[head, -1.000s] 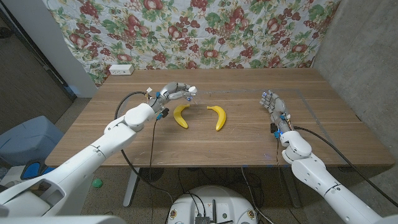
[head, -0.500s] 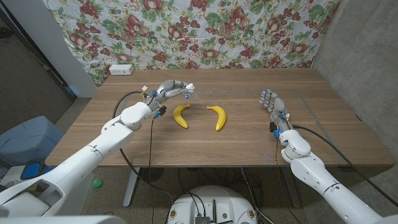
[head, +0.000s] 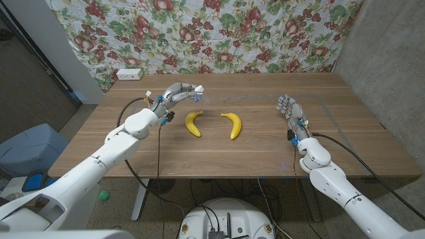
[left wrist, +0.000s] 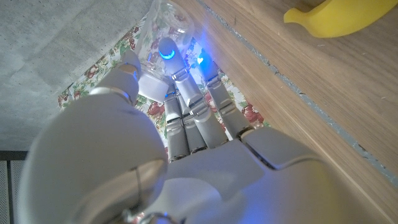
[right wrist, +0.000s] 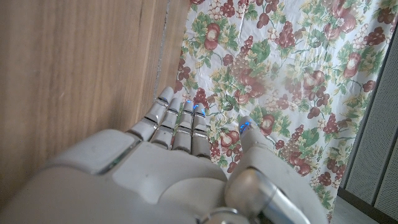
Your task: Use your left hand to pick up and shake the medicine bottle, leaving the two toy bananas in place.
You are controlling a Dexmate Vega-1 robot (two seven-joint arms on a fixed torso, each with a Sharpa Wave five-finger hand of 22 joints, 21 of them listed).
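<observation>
My left robot hand (head: 180, 92) is up above the wooden worktop (head: 259, 143), fingers wrapped round the small clear plastic medicine bottle with its white cap (head: 198, 95). The bottle pokes out past my fingertips, clear of the wood. In the left wrist view the same robot hand (left wrist: 180, 134) has its fingers (left wrist: 171, 59) curled against the see-through bottle (left wrist: 168, 18), blue lights glowing at the tips.

Just beyond and below my left robot hand lies the first yellow curved toy banana (head: 192, 123), flat on the worktop; its tip shows as a yellow edge in the wrist view (left wrist: 339, 17). The second yellow toy banana (head: 232, 123) lies a little further out from that hand, between my two robot hands, apart from the first.

My right robot hand (head: 291, 112) sits over on the far side of the bananas, well apart from them, fingers straight and together, holding nothing. From its wrist camera the right robot hand (right wrist: 180, 146) points its fingers toward the floral fruit-print cloth (right wrist: 261, 68) hanging behind the worktop. A white power strip (head: 129, 75) sits at the back edge, beyond my left robot hand.
</observation>
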